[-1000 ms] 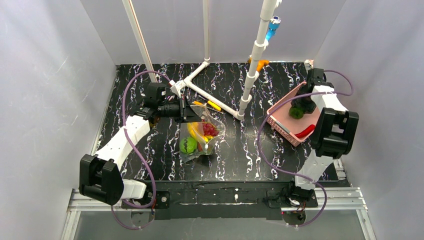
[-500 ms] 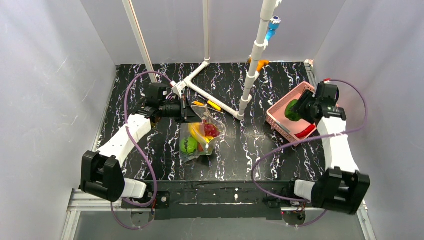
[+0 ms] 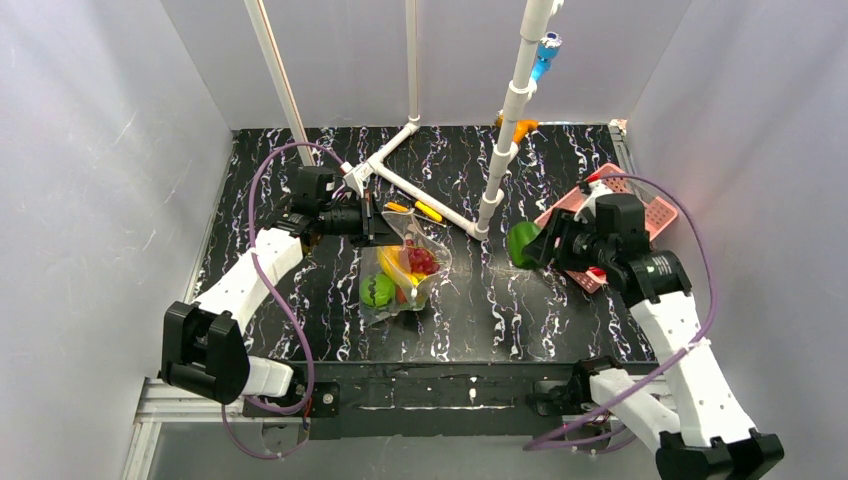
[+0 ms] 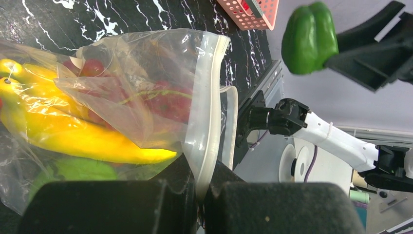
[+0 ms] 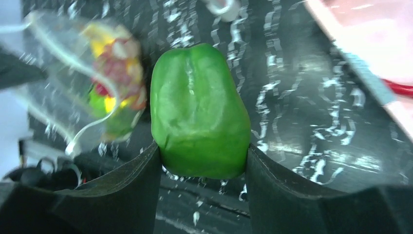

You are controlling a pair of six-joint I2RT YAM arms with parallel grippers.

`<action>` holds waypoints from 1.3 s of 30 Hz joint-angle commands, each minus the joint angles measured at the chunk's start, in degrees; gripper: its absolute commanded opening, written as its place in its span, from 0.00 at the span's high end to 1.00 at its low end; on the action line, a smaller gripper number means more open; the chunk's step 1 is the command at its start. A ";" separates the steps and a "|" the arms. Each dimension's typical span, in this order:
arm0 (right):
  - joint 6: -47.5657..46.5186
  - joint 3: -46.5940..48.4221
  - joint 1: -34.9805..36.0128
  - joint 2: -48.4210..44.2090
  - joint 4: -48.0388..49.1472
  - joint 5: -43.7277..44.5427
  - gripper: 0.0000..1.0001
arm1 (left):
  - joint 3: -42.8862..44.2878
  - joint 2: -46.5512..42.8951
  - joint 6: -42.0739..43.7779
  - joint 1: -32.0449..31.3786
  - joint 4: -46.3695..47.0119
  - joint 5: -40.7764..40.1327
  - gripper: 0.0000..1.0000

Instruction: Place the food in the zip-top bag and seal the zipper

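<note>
Green pepper (image 5: 198, 109) clamped in right pincer (image 5: 200, 156), well apart from zip-top bag (image 3: 412, 268).

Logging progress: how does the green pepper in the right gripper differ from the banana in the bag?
The green pepper is clamped in the right gripper, outside the zip-top bag; the banana lies inside it. The pepper is green and blocky; the banana yellow and long. Both are glossy toy food.

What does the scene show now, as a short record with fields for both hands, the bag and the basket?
left hand: shut on the zip-top bag's mouth edge
right hand: shut on a green pepper, between basket and bag
zip-top bag: unsealed; bananas, grapes and a green piece inside
basket: pink, right of the bag; something red inside
</note>
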 commanded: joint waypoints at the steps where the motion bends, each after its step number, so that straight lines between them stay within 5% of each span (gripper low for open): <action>1: 1.03 0.72 7.88 -3.58 -0.72 -7.18 0.82 | 0.67 -1.40 1.33 -0.16 -1.45 0.09 1.00; 5: 3.78 6.13 26.84 2.78 5.57 -6.05 0.83 | 0.59 -1.71 1.99 -0.21 -1.83 -0.39 1.00; 9: 4.94 16.21 32.90 15.47 11.54 -11.84 0.84 | 0.82 -3.12 2.99 -0.26 -1.80 -0.53 1.00; 14: 7.37 22.36 35.63 24.47 12.10 -8.26 0.88 | 2.40 -3.63 3.14 -0.25 -2.49 3.60 1.00; 24: 9.58 18.46 35.77 28.10 14.83 -1.98 0.91 | 4.94 -6.57 -3.83 -0.52 -5.00 6.25 1.00; 39: 9.30 12.95 36.17 26.98 16.02 3.07 0.92 | 13.57 -6.37 -5.74 -1.56 -18.55 0.01 1.00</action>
